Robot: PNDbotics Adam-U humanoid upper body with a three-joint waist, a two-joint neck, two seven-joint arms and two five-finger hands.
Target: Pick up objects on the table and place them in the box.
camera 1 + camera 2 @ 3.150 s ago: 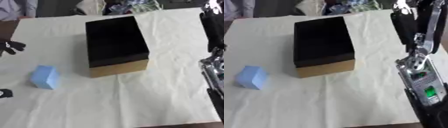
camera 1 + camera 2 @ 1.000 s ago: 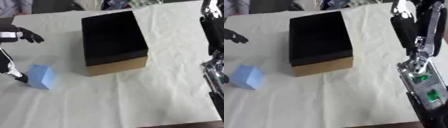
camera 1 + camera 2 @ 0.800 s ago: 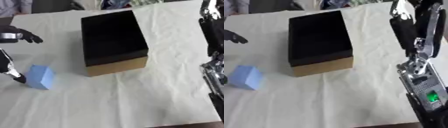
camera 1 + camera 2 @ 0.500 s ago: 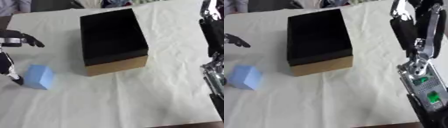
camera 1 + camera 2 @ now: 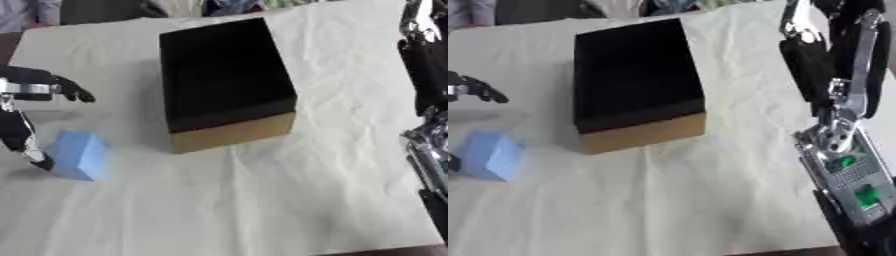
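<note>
One blue block (image 5: 79, 154) lies on the white cloth (image 5: 262, 200), left of the box (image 5: 223, 80) and apart from it. Since a second ago the left hand (image 5: 26, 115) has come lower; its fingers are spread, one tip beside the block. No writing can be read. The right hand's fingers cannot be told.

Cloth-covered table (image 5: 289, 200) (wrinkled) with box (image 5: 226, 82), blue block (image 5: 79, 155)
</note>
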